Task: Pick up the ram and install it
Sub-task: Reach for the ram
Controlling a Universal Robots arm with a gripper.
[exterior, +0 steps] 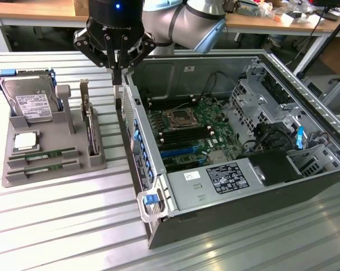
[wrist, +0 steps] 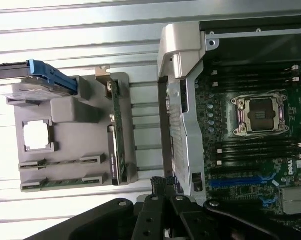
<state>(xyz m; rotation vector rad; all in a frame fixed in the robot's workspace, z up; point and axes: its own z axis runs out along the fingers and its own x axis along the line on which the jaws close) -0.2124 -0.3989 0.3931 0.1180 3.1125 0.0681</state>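
Gripper over the gap between grey tray and open computer case, fingers pressed together on nothing, ram and second stick standing on edge in the tray

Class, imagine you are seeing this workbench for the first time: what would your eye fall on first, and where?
The open computer case at the exterior view's right draws the eye, its motherboard laid bare. The black claw hangs above the gap between the case and a grey tray at the exterior view's left, where two ram sticks stand near a hard drive.
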